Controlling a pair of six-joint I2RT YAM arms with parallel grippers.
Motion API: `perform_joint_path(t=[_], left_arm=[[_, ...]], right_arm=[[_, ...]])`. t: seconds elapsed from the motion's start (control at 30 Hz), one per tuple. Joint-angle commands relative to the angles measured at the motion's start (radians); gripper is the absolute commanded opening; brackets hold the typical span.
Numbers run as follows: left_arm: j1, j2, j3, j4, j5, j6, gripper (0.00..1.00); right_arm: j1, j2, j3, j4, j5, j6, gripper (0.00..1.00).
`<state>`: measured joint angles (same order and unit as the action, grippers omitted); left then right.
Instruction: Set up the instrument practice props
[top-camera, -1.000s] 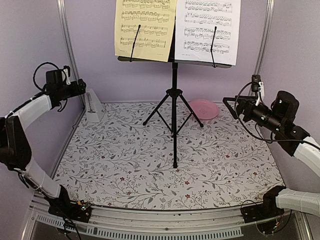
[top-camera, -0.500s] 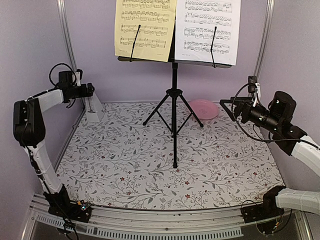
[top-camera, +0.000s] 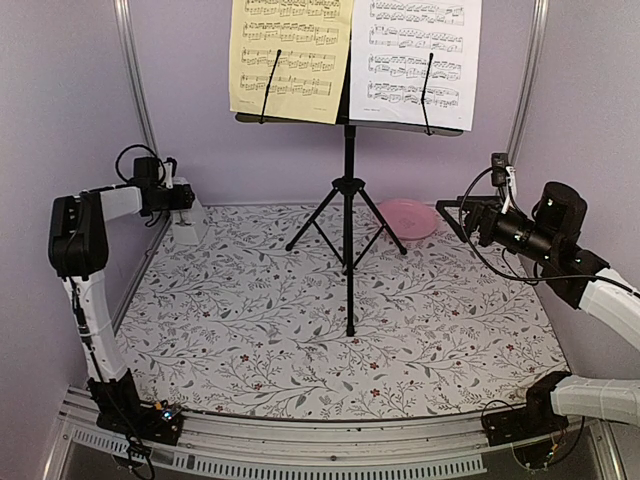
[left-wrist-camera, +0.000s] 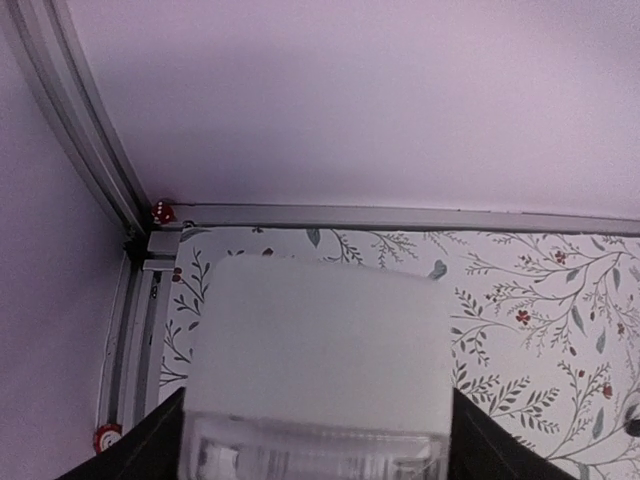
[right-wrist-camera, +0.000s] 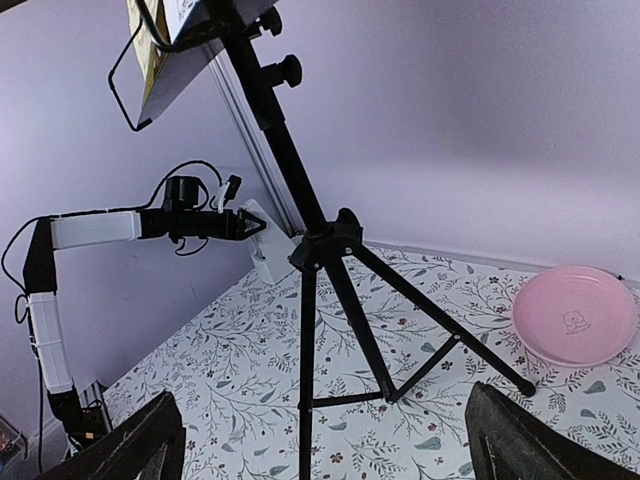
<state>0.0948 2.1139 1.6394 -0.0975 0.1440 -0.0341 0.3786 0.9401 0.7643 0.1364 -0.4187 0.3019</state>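
The black music stand stands upright on its tripod at mid-table. It holds a yellowish sheet on the left and a white sheet on the right. The pale-grey metronome stands in the back left corner. My left gripper is at the metronome's top. In the left wrist view the metronome fills the gap between the open jaws of the left gripper, with a dark finger on each side. My right gripper hovers open and empty to the right of the stand, and its fingers are spread wide.
A pink round plate lies at the back right, beside a tripod leg. Purple walls and metal frame posts close in the left, back and right sides. The floral cloth covers the table.
My left gripper has moved right and down along the left wall until it straddles the metronome. My right gripper has drifted slightly left. Stand, sheets and plate have not moved.
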Motion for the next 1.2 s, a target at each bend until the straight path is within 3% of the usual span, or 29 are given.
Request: perform_joint_path(t=[0.0,0.1,0.27,0.47,0.87,1.17], left_arm=[[-0.009,-0.004,0.011,0.001,0.019,-0.014,0.73],[-0.029,-0.042,-0.024,0.023,-0.005,-0.050,0.56],[-0.114,-0.158,-0.081,0.006,-0.134,-0.061,0.47],[-0.235,-0.384,-0.260,0.013,-0.225,-0.126,0.38],[-0.561,-0.824,-0.642,0.003,-0.327,-0.329,0.26],[-0.880,-0.901,-0.753,-0.033,-0.567,-0.489,0.23]], right_arm=[[-0.003,0.000,-0.013,0.021,-0.012,0.015,0.99],[-0.004,0.004,-0.017,0.029,-0.014,0.018,0.99],[-0.004,0.011,-0.024,0.040,-0.024,0.020,0.99],[-0.004,-0.005,-0.042,0.040,-0.038,0.013,0.99],[-0.001,-0.004,-0.118,0.092,-0.121,0.047,0.99],[0.020,0.000,-0.157,0.106,-0.128,0.065,1.00]])
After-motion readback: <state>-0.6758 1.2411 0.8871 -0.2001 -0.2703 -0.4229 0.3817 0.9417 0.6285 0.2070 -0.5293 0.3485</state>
